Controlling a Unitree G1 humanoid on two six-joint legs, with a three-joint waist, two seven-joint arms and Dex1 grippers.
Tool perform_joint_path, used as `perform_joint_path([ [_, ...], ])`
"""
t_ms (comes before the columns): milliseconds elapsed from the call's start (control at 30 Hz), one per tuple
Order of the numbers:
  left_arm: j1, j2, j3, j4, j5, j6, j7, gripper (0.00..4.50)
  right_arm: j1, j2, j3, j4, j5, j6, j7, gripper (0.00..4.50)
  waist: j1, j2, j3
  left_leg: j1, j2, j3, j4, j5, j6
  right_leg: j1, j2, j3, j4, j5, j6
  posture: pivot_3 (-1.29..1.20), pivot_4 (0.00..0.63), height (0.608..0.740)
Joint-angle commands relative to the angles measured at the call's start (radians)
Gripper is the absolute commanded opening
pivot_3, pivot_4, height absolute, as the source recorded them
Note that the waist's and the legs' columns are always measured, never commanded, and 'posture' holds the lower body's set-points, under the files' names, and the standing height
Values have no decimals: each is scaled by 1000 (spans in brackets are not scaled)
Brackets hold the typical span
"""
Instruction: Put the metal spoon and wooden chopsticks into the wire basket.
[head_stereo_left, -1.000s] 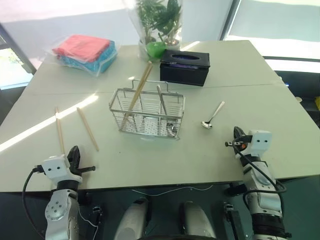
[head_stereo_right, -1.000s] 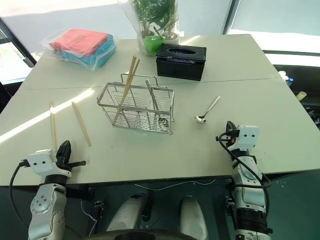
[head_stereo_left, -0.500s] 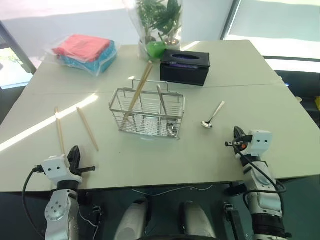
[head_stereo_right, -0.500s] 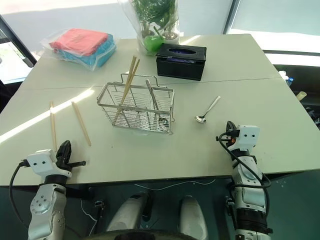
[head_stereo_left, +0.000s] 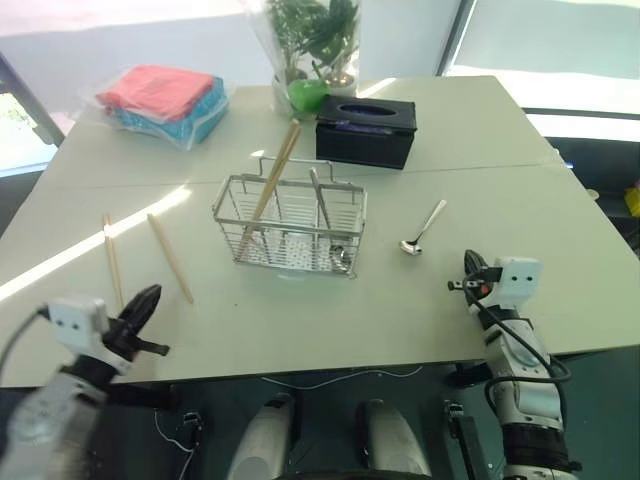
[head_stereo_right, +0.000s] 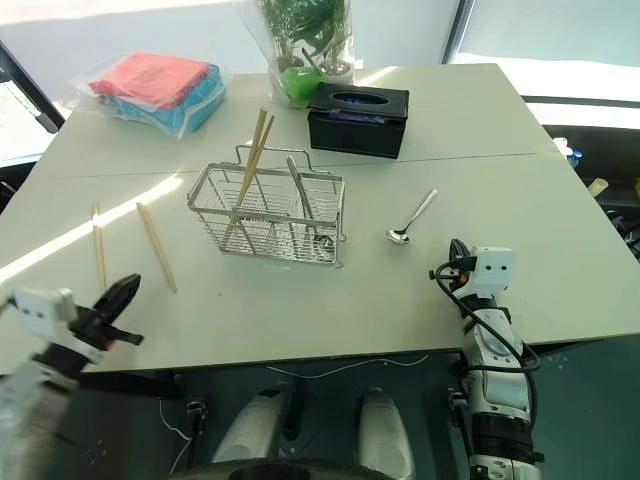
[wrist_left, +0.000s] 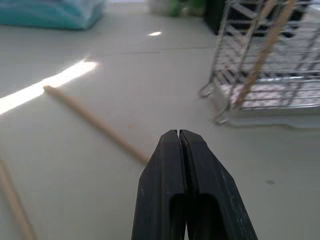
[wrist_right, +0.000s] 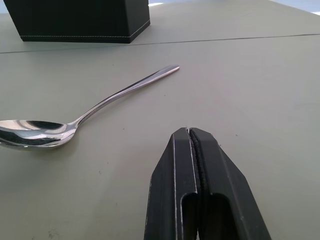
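Two loose wooden chopsticks (head_stereo_left: 168, 257) remain; the closed, empty left gripper (wrist_left: 179, 145) is best opened before descending.

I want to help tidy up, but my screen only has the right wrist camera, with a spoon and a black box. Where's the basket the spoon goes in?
Observer: The wire basket stands on the table to the left of the metal spoon, nearer the robot than the black box.
Operator: Is anything inside it?
Observer: Yes, two wooden chopsticks lean in it, sticking out over the top.
Operator: Are there more sticks?
Observer: Two loose chopsticks lie flat near the table's left side, just ahead of the left gripper, which is shut.
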Motion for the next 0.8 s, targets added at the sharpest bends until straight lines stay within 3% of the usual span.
perform_joint_path([
  [33,-23,139,88,-66,-159,150,-106,50,-26,-9,-3,23,7,3,9,0,-2,1,0,1,0,1,0,0,0,0,0,1,1,0,0,0,150,740],
  [233,-173,290,122,-47,-368,328,-165,50,-47,-4,-2,43,5,-7,13,0,-3,2,1,4,1,1,-1,0,-1,-1,1,2,0,-1,-2,0,150,740],
  [267,-205,302,101,-46,-390,349,-179,290,-45,-1,-1,42,6,-9,12,0,-4,2,1,4,1,1,-1,0,-1,-1,1,1,0,-1,-2,0,150,740],
  [333,-249,315,66,-43,-401,376,-207,935,-43,3,-1,40,6,-13,11,0,-4,2,1,6,0,1,-1,0,-1,0,1,2,0,-1,-2,0,150,740],
  [567,-330,336,29,-27,-411,449,-277,4489,-30,8,-7,14,8,-9,-1,0,-3,2,1,9,1,1,-2,0,-1,2,1,3,0,-1,-2,0,150,740],
  [800,-420,330,4,-4,-336,434,-288,4489,-71,-13,-7,-44,4,85,-40,0,-1,3,2,10,1,1,-2,0,-1,2,1,3,0,-1,-2,0,150,740],
])
